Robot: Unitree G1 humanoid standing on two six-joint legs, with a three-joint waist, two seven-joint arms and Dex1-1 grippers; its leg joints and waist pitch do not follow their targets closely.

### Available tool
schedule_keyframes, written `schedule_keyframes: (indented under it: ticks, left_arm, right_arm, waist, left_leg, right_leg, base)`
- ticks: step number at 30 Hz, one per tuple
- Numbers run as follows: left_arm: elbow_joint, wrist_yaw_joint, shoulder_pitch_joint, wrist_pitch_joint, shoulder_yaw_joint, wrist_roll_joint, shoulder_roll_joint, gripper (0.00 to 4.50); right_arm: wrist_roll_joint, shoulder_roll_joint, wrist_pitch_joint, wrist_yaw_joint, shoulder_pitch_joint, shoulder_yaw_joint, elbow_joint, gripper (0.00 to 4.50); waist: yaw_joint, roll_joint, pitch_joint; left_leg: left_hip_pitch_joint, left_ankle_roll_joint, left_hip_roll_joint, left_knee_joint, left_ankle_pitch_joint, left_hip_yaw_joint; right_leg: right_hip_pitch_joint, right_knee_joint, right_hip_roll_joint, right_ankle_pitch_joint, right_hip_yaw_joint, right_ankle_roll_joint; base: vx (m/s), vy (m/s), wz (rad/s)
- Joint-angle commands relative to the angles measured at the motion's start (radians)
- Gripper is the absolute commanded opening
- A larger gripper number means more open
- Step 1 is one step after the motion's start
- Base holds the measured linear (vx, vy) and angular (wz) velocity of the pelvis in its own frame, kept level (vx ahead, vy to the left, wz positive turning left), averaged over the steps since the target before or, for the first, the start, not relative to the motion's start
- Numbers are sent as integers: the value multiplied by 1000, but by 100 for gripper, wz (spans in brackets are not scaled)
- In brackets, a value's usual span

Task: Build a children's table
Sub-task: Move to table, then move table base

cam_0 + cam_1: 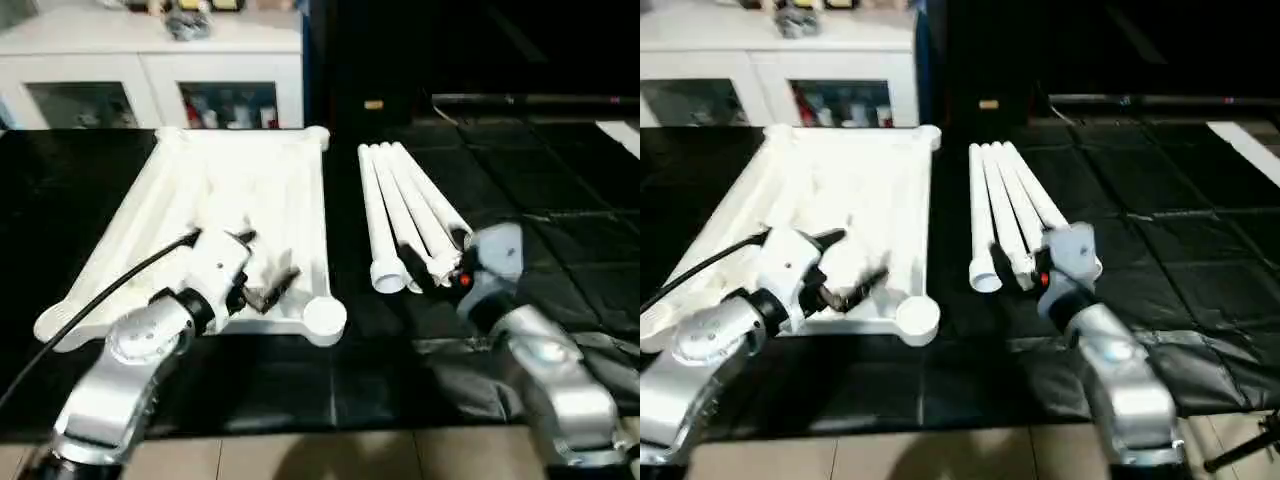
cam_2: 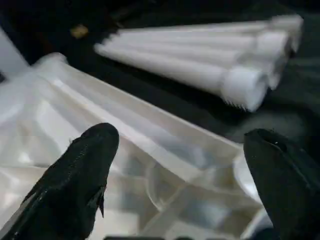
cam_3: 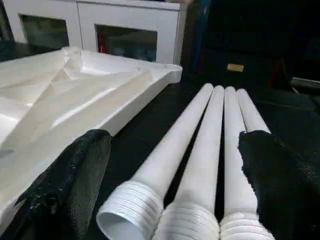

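Right gripper [image 3: 175, 175] gapes wide at the legs' [image 1: 405, 205] near threaded ends; straddle one leg only, then close.

Left gripper [image 2: 180, 175] hangs wide open over the upturned tabletop's [image 1: 240, 190] near-right socket [image 1: 324, 316].

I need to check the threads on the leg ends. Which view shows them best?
The right wrist view: the legs' ribbed ends lie close between the right gripper's open fingers. Both eye views show the legs small; the left wrist view, blurred.

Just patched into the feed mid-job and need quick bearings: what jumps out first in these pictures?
The white table top lies underside up on the black mat, ribs and corner sockets showing, with the open left gripper hovering over its near right corner. Beside it to the right, four white legs lie side by side, threaded ends toward the robot, and the open right gripper is lined up on those ends. A white glass-door cabinet stands behind.
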Motion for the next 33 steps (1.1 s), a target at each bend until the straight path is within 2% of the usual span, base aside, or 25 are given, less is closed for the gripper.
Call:
schedule_keyframes:
  ticks: [1, 3, 5, 10, 12, 13, 14, 16, 17, 20, 21, 23, 24, 25, 27, 28, 29, 30, 31, 33]
  left_arm:
    - [-11, -81, -10, 26, -25, -26, 48, 450]
    - [-2, -129, -29, 22, -39, -24, 80, 450]
    - [19, -157, -53, 1, -52, -1, 102, 450]
    - [74, -297, -111, -22, -87, -7, 182, 450]
    - [100, -330, -131, -23, -91, -9, 198, 450]
    - [122, -355, -147, -34, -96, -10, 204, 431]
    - [144, -376, -162, -37, -98, -16, 204, 431]
    - [183, -403, -189, -48, -107, -18, 203, 431]
    - [209, -418, -206, -58, -117, -10, 206, 418]
    - [260, -474, -234, -67, -143, -3, 216, 393]
    - [278, -491, -243, -72, -151, -2, 219, 391]
    - [336, -527, -267, -86, -168, 0, 218, 372]
    - [336, -527, -267, -86, -168, 0, 218, 372]
    - [411, -550, -301, -95, -193, 29, 206, 359]
    - [439, -556, -314, -104, -199, 38, 199, 347]
    - [467, -559, -327, -110, -203, 42, 186, 347]
    - [489, -561, -337, -121, -208, 48, 179, 328]
    - [507, -562, -345, -130, -213, 53, 173, 318]
    - [526, -563, -354, -142, -217, 57, 165, 313]
    - [560, -561, -371, -162, -221, 64, 152, 298]
  right_arm:
    - [18, -33, 51, 45, -16, 7, -39, 437]
    - [19, -66, 67, 86, -18, 21, -53, 437]
    - [27, -89, 73, 127, -20, 33, -60, 437]
    - [41, -169, 86, 224, -26, 71, -82, 437]
    - [67, -188, 106, 262, -23, 73, -103, 437]
    - [83, -201, 121, 284, -20, 74, -116, 445]
    - [88, -214, 126, 302, -17, 78, -126, 445]
    - [94, -235, 141, 329, -14, 87, -140, 445]
    - [96, -249, 152, 346, -13, 94, -148, 450]
    - [96, -281, 168, 384, -6, 115, -174, 450]
    - [100, -290, 171, 390, -4, 120, -181, 450]
    - [118, -314, 200, 417, 0, 142, -206, 450]
    - [118, -314, 200, 417, 0, 142, -206, 450]
    - [111, -324, 230, 422, 1, 160, -223, 450]
    - [108, -326, 240, 419, -2, 164, -225, 450]
    - [109, -329, 252, 418, -6, 168, -225, 450]
    - [109, -331, 260, 420, -8, 170, -225, 450]
    - [108, -335, 267, 423, -10, 173, -226, 450]
    - [103, -340, 269, 427, -12, 178, -227, 450]
    - [97, -347, 272, 432, -12, 186, -231, 450]
  waist:
    - [7, 6, -64]
    - [9, 4, -57]
    - [10, 4, -50]
    - [14, 8, -43]
    - [14, 9, -43]
    - [16, 13, -44]
    - [17, 13, -45]
    - [21, 12, -48]
    - [22, 15, -48]
    - [29, 13, -52]
    - [30, 13, -51]
    - [32, 19, -52]
    - [31, 17, -52]
    - [32, 14, -50]
    - [33, 18, -50]
    - [32, 16, -48]
    - [33, 14, -49]
    - [32, 15, -50]
    - [33, 10, -51]
    - [34, 12, -52]
  left_leg:
    - [-5, 32, 16, -68, 45, 7]
    - [-3, 37, 21, -73, -3, 10]
    - [0, 31, 28, -81, -77, 11]
    - [8, 6, 32, -89, -181, 14]
    - [6, 0, 34, -90, -179, 14]
    - [11, 0, 33, -90, -183, 16]
    - [11, 0, 34, -89, -179, 16]
    - [10, 3, 34, -87, -146, 18]
    - [10, 3, 35, -86, -139, 18]
    - [8, 8, 33, -83, -108, 20]
    - [8, 10, 33, -83, -105, 19]
    - [12, 9, 34, -83, -115, 20]
    - [12, 8, 34, -83, -120, 21]
    - [11, 5, 34, -85, -130, 21]
    - [14, -1, 35, -86, -139, 20]
    - [13, -8, 35, -87, -150, 21]
    - [14, -12, 36, -87, -158, 20]
    - [13, -14, 36, -87, -154, 20]
    - [12, -11, 37, -86, -143, 20]
    - [10, -7, 36, -84, -125, 20]
  right_leg:
    - [67, -50, -43, 192, 28, -228]
    - [64, -55, -44, 137, 28, -235]
    - [62, -64, -48, 18, 28, -231]
    - [53, -76, -50, -168, 32, -203]
    - [53, -76, -52, -170, 33, -199]
    - [50, -78, -51, -166, 34, -199]
    - [51, -76, -51, -155, 34, -202]
    - [53, -71, -52, -101, 34, -214]
    - [53, -70, -52, -88, 34, -219]
    - [57, -65, -52, -39, 35, -227]
    - [57, -66, -52, -38, 35, -227]
    - [55, -68, -52, -44, 35, -234]
    - [56, -67, -52, -43, 35, -236]
    - [55, -70, -51, -62, 34, -234]
    - [54, -71, -53, -81, 35, -232]
    - [55, -73, -54, -99, 36, -233]
    - [56, -74, -56, -117, 36, -230]
    - [56, -73, -56, -111, 37, -232]
    - [57, -72, -57, -96, 37, -234]
    - [58, -70, -57, -71, 37, -235]
  base:
    - [0, 0, 0]
    - [0, 0, 0]
    - [0, 0, 0]
    - [0, 0, 0]
    - [0, 0, 0]
    - [0, 0, 0]
    - [0, 0, 0]
    - [0, 0, 0]
    - [0, 0, 0]
    - [0, 0, 0]
    - [0, 0, 0]
    - [0, 0, 0]
    - [0, 0, 0]
    - [0, 0, 0]
    - [0, 0, 0]
    - [0, 0, 0]
    - [0, 0, 0]
    - [0, 0, 0]
    - [0, 0, 0]
    - [0, 0, 0]
